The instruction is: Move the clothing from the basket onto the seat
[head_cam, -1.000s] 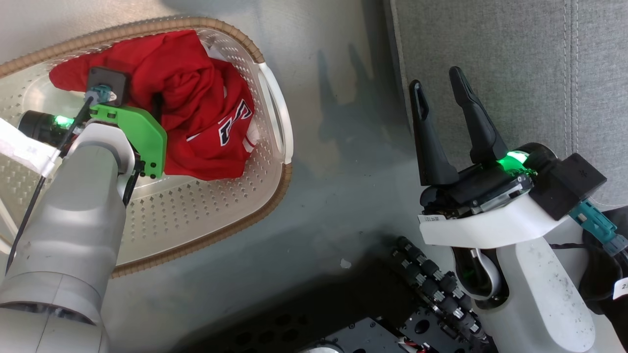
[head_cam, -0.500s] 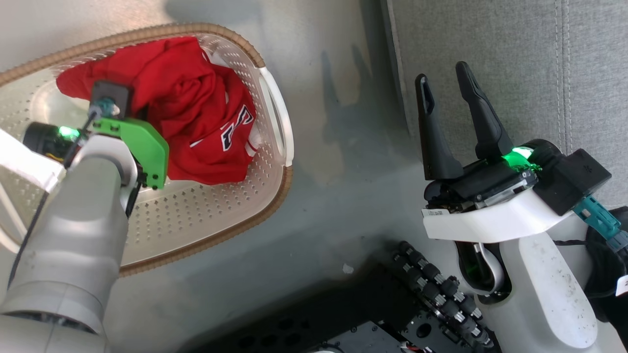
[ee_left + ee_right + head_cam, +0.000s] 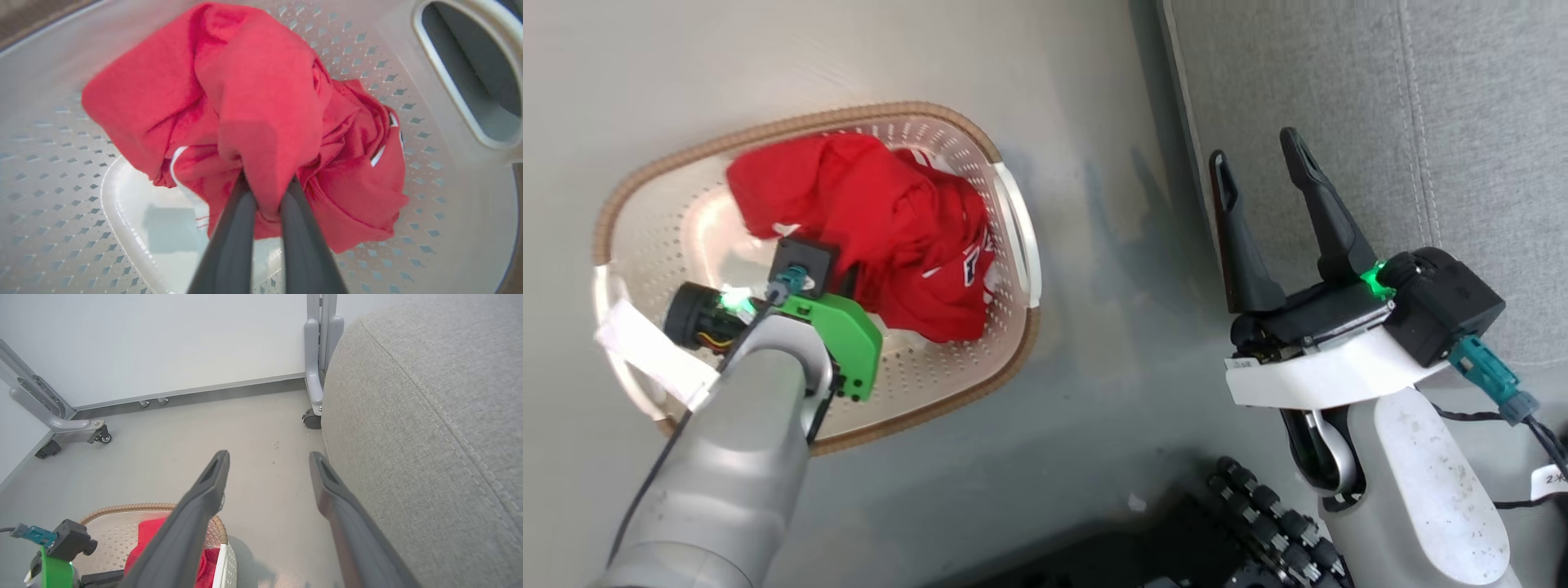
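On the left, my left gripper [image 3: 267, 192] is pinched tight on a fold of the red clothing [image 3: 890, 220], which sits bunched in the white basket [image 3: 792, 128] on the floor [image 3: 1094, 367], while my right gripper [image 3: 1254, 149] hangs spread wide and empty beside the big grey seat [image 3: 1462, 122].

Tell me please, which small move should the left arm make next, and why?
Probably lift the left arm straight up. Its fingers are shut on a fold of the red clothing, which lies inside the basket; the cloth must clear the rim before going to the seat.
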You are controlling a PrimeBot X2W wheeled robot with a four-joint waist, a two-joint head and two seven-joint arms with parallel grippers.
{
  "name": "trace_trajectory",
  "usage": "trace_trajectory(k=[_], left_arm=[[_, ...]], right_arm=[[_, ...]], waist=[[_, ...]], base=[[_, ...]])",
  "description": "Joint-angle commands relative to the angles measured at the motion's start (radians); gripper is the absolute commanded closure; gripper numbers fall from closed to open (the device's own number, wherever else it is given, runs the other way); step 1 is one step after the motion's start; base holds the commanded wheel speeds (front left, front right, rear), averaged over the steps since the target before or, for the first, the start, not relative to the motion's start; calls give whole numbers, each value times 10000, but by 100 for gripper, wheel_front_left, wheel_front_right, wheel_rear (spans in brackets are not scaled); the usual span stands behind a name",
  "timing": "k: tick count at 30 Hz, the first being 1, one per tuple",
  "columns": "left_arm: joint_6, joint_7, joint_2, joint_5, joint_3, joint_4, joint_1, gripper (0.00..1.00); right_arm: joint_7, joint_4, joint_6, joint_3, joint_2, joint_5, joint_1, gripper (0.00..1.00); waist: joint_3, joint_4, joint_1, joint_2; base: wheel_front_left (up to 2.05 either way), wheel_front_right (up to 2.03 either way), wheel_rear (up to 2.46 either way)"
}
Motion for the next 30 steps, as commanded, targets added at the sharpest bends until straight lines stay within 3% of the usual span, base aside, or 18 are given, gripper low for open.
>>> trace_trajectory(k=[1,11,23,30], left_arm=[[-37,-41,-105,-35,62,-327,294,100],[260,-43,-188,31,424,-2686,1784,100],[530,-42,-73,-156,1797,-5998,3552,100],[446,-33,-33,96,2556,-8315,4489,100]], right_arm=[[-30,81,1,-62,-29,-103,146,0],[-30,610,1,-258,-31,-787,622,0],[398,489,1,-604,-31,-1057,1476,0],[792,186,1,-929,-31,-1183,2060,0]], waist=[[-974,617,1,0],[-2768,1344,1,0],[-4512,2046,1,0],[-5391,2385,1,0]], base=[[0,0,0],[0,0,0],[0,0,0],[0,0,0]])
